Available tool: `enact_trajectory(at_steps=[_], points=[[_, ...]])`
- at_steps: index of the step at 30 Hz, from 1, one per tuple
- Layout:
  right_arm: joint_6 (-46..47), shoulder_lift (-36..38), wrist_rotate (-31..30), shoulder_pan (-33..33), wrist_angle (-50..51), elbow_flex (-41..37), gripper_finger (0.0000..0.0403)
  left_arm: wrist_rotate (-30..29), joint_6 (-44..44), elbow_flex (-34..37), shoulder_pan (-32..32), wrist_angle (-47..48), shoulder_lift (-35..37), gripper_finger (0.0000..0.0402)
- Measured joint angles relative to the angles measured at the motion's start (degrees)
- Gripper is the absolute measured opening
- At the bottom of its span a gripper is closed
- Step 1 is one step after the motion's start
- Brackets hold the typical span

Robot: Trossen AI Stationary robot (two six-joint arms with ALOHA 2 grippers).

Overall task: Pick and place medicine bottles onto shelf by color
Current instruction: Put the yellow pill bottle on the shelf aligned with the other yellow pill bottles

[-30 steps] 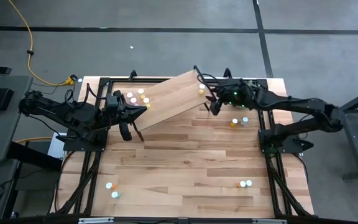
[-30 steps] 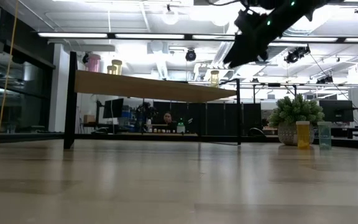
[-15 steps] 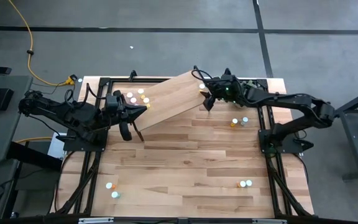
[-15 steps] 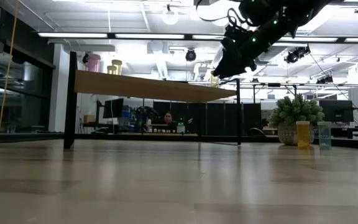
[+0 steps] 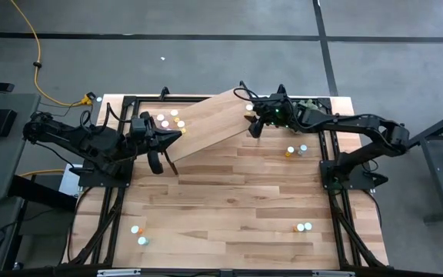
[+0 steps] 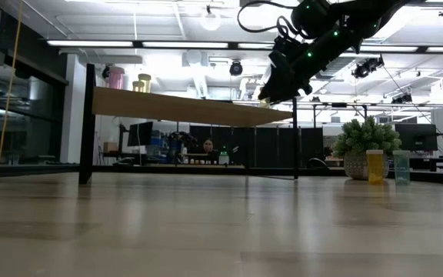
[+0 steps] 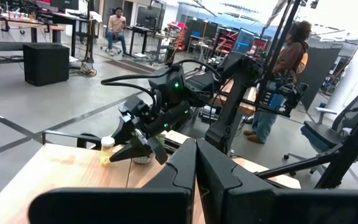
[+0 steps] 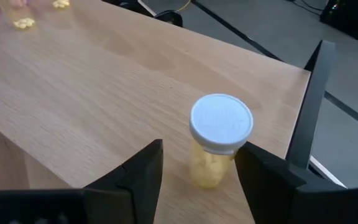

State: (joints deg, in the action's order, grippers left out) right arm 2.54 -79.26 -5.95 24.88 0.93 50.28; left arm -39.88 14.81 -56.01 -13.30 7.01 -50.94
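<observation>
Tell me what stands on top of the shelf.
On the shelf: a yellow bottle between the open right gripper fingers, and more bottles at the far end. Nothing hidden.

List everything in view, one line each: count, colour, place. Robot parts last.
Shelf: one, light wood on black legs, far side of the table.
Bottles on shelf: four at its left end, pink and yellow; one yellow at its right end.
Bottles on table: two at right, orange and teal; two near left; two near right.
Green plant: one, at right in the low view.
Left gripper: shut, at the shelf's left end.
Right gripper: open, fingers either side of the yellow bottle.
</observation>
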Motion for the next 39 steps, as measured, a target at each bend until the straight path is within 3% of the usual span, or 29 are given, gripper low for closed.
enact_trajectory(at_steps=[11, 16, 20, 26, 30, 39], points=[[0.01, 0.0, 0.17, 0.0, -1.74, 0.01, 0.0088, 0.0, 0.0, 0.0, -0.01, -0.26, 0.0, 0.0], [1.5, 0.01, 1.31, -0.15, -2.76, 0.0, 0.0088, 0.22, 0.0, 0.0, -0.02, -1.42, 0.1, 0.0], [4.6, 0.01, 6.83, -1.26, -3.84, 0.53, 0.0091, 0.65, 0.0, -0.02, -0.02, -1.42, 1.18, 0.0], [4.82, -0.32, 6.51, -10.04, -8.31, 3.51, 0.0091, 0.66, 0.0, -0.02, -0.01, -1.43, 3.44, 0.0], [3.43, -4.33, 1.88, -15.47, -9.83, 8.42, 0.0091, 0.66, 0.0, -0.04, 0.0, -1.58, 4.48, 0.0], [1.51, -22.11, 4.0, -17.61, -3.35, 28.57, 0.0091, 1.99, -4.25, -0.04, -0.04, -7.79, 4.92, 0.0]])
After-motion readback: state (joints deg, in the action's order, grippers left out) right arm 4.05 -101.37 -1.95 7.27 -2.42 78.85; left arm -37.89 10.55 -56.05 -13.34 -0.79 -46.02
